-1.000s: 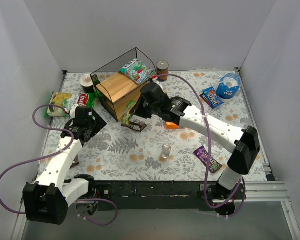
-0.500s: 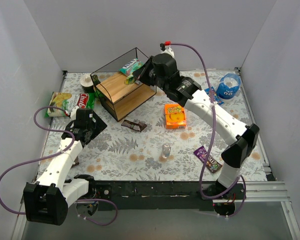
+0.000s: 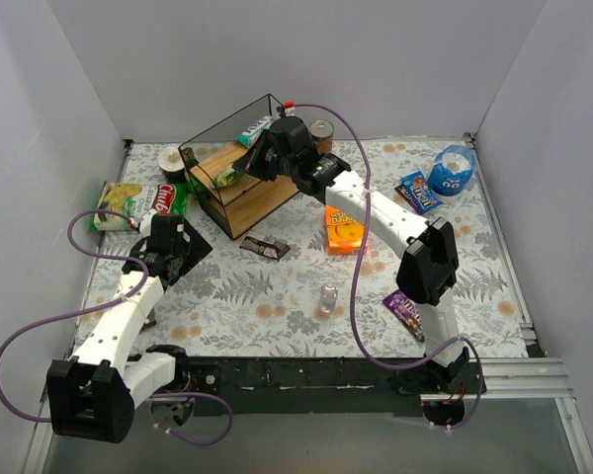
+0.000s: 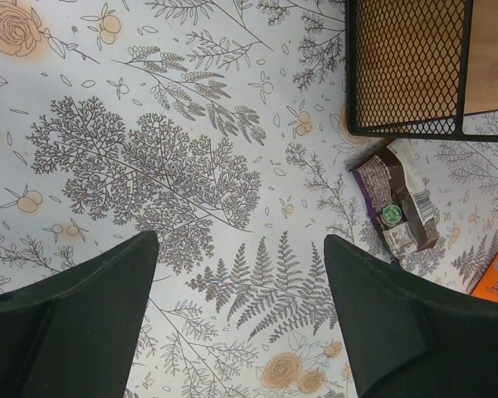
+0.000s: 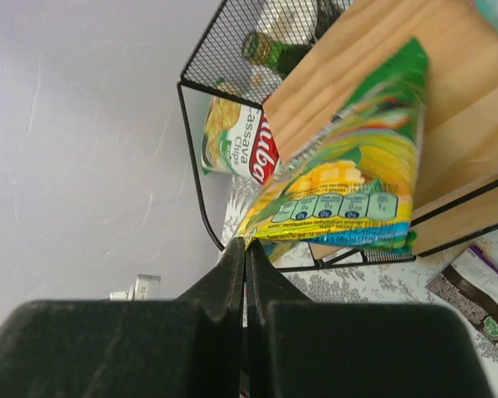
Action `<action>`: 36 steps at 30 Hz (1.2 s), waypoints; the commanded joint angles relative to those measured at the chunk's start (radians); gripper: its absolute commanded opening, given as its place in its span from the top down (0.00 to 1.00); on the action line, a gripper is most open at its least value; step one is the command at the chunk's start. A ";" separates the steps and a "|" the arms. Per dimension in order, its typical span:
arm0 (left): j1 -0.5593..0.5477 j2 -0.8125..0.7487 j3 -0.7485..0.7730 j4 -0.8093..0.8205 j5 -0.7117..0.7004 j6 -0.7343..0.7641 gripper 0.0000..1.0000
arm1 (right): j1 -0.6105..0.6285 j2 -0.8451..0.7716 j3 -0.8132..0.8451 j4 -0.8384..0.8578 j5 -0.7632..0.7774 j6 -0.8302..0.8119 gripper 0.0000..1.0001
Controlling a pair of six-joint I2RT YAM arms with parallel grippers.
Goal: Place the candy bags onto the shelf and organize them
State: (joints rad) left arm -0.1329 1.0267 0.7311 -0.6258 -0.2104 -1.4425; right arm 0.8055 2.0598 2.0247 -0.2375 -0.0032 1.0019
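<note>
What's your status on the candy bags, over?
Right gripper shut on green-yellow bag, held over shelf. Left gripper open, empty. Dark brown wrapper on table beside shelf.

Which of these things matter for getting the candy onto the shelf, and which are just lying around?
For the job: shelf, green-yellow bag in the right gripper, teal-white bag, brown wrapper, purple wrapper, blue pack.
Lying about: orange box, blue pouch, chips bag, can.
</note>
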 commanded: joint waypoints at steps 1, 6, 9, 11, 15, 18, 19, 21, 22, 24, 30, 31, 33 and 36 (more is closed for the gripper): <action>-0.002 -0.007 0.024 -0.012 -0.030 0.013 0.18 | -0.018 -0.038 -0.056 0.145 -0.078 0.056 0.99; -0.002 -0.004 0.024 -0.012 -0.029 0.011 0.18 | -0.040 -0.032 -0.161 0.196 -0.142 0.127 0.99; -0.002 -0.002 0.025 -0.012 -0.024 0.007 0.18 | -0.049 -0.013 -0.185 0.207 -0.162 0.144 0.99; -0.001 -0.002 0.025 -0.014 -0.024 0.008 0.18 | -0.052 -0.003 -0.192 0.213 -0.155 0.155 0.99; -0.002 -0.007 0.028 -0.017 -0.027 0.010 0.18 | -0.051 -0.012 -0.237 0.276 -0.083 0.191 0.99; -0.002 -0.007 0.028 -0.018 -0.027 0.010 0.18 | -0.045 -0.027 -0.285 0.317 -0.026 0.240 0.99; -0.001 -0.008 0.028 -0.017 -0.027 0.011 0.18 | -0.042 -0.023 -0.287 0.319 -0.015 0.248 0.99; -0.002 -0.007 0.027 -0.017 -0.026 0.011 0.18 | -0.037 -0.012 -0.282 0.330 -0.001 0.256 0.99; -0.002 -0.007 0.028 -0.017 -0.026 0.010 0.18 | -0.029 -0.012 -0.282 0.330 0.012 0.256 0.99; -0.002 -0.004 0.030 -0.018 -0.027 0.011 0.18 | -0.026 -0.007 -0.284 0.340 0.054 0.254 0.99; -0.002 -0.005 0.031 -0.020 -0.030 0.016 0.18 | -0.026 0.019 -0.250 0.331 0.085 0.253 0.99; -0.002 -0.007 0.030 -0.018 -0.030 0.016 0.18 | -0.028 0.023 -0.242 0.322 0.085 0.253 0.99; -0.002 -0.002 0.033 -0.018 -0.030 0.021 0.18 | -0.026 0.034 -0.224 0.311 0.075 0.244 0.95; -0.002 -0.001 0.036 -0.018 -0.032 0.022 0.18 | -0.028 0.033 -0.215 0.296 0.075 0.227 0.80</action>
State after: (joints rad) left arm -0.1329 1.0271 0.7334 -0.6296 -0.2214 -1.4345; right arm 0.7799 2.0857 1.7538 0.0319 0.0441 1.2503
